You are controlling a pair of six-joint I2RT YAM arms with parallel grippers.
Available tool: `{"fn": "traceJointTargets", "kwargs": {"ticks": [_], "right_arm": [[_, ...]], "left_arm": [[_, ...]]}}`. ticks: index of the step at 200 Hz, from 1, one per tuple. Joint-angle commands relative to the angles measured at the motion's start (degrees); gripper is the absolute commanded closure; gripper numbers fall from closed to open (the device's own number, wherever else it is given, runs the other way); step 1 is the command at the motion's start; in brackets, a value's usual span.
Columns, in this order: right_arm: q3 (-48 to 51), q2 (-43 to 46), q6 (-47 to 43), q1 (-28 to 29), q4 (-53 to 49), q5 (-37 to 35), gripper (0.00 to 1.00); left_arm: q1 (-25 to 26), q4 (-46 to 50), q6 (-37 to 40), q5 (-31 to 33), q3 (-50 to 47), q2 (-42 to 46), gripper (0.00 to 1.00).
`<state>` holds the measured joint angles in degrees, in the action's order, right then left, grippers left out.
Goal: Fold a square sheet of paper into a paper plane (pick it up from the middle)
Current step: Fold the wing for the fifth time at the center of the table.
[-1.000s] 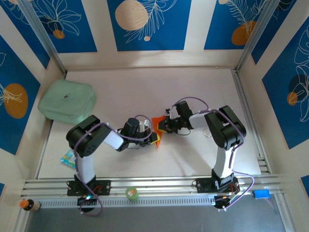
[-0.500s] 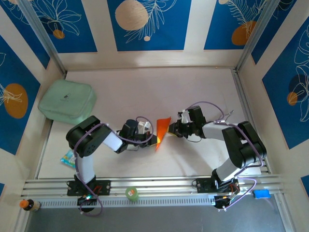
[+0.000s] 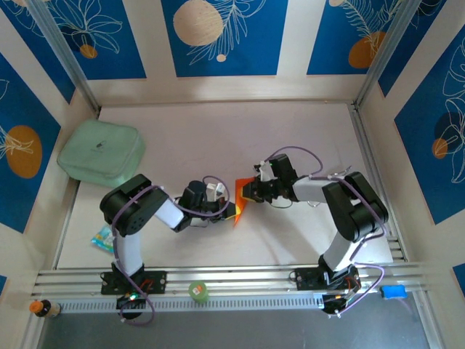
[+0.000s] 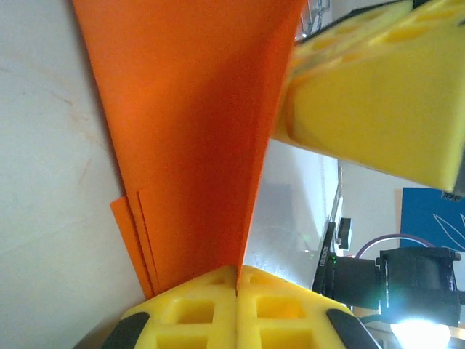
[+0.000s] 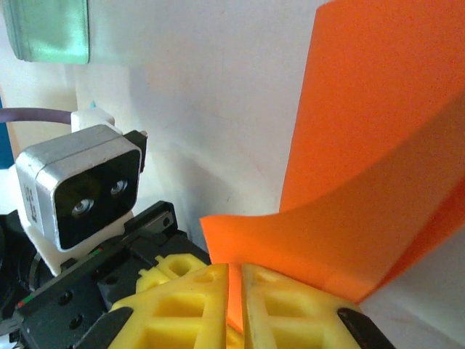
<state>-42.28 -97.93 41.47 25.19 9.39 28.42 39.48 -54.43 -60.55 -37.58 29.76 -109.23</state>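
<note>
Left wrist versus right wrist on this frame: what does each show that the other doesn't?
Left wrist: stacked fold edges of the orange paper beside the left gripper, shut on it. Right wrist: the green pad and a silver wrist camera beyond the right gripper. Shared: paper pinched in yellow fingers over the pale table.
</note>
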Motion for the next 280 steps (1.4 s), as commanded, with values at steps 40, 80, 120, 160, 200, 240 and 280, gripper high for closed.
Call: {"fn": "traceJointTargets", "kwargs": {"ticks": [40, 80, 120, 160, 200, 240, 280], "right_arm": [[-0.7, -3.8, -0.6, 0.3, -0.1, 0.7, 0.89], [-1.0, -5.4, -0.3, 0.2, 0.4, 0.7, 0.89], [-1.5, -7.0, -0.4, 0.1, -0.3, 0.4, 0.89], [-1.9, -8.1, -0.2, 0.0, -2.6, -1.0, 0.9], [-1.8, -8.5, 0.0, 0.0, -3.9, -2.0, 0.9], [-2.0, -8.5, -0.1, 0.0, -4.9, -2.8, 0.91], [-2.3, -9.0, -0.2, 0.1, -6.0, -3.5, 0.91]], "left_arm": [[-0.2, 19.6, 1.6, 4.1, -1.2, -3.0, 1.0], [-0.2, 22.4, 2.6, 4.1, -0.1, -3.2, 1.0], [-0.1, 25.2, 3.7, 4.5, 0.5, -2.9, 1.0], [0.1, 29.6, 6.1, 4.9, 1.5, -1.4, 0.92], [2.1, 37.5, 10.2, 3.6, 4.5, 1.6, 0.84], [3.5, 42.2, 12.7, 2.4, 5.8, 3.7, 0.91], [4.1, 44.8, 14.1, 2.6, 6.1, 5.2, 0.97]]}}
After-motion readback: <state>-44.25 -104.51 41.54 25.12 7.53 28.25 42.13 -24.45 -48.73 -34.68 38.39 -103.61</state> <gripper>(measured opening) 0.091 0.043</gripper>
